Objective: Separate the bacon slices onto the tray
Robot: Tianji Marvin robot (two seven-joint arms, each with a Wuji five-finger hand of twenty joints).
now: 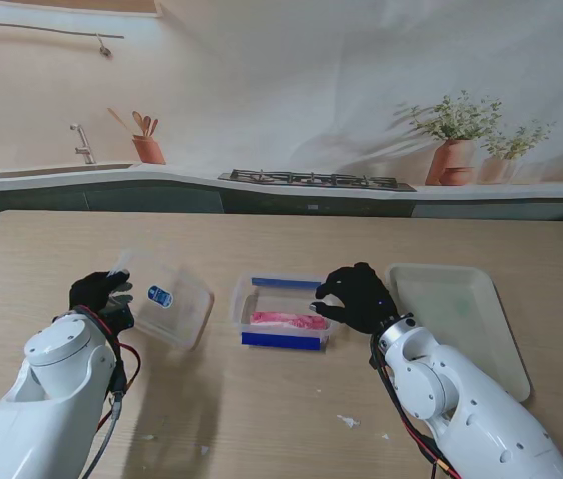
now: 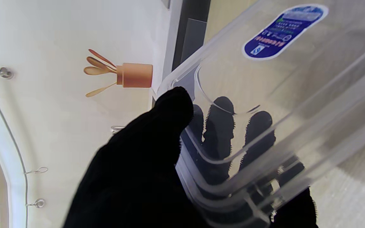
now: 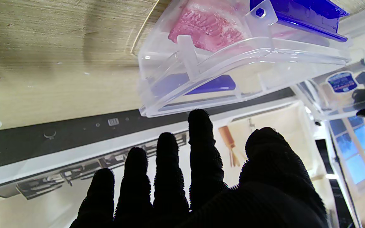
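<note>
Pink bacon slices [image 1: 288, 321] [image 3: 206, 27] lie in a clear container [image 1: 245, 302] [image 3: 201, 82] with blue clips at mid table. My right hand [image 1: 359, 296] [image 3: 201, 177] hovers at the container's right end, fingers spread and open, holding nothing. My left hand [image 1: 101, 295] [image 2: 144, 164] is shut on the clear lid [image 1: 167, 302] [image 2: 265, 104], which bears a blue sticker and is tilted up off the table to the container's left. The pale empty tray [image 1: 461, 309] lies to the right of my right hand.
Small white scraps [image 1: 347, 421] lie on the wooden table nearer to me. The table's far edge meets a printed kitchen backdrop.
</note>
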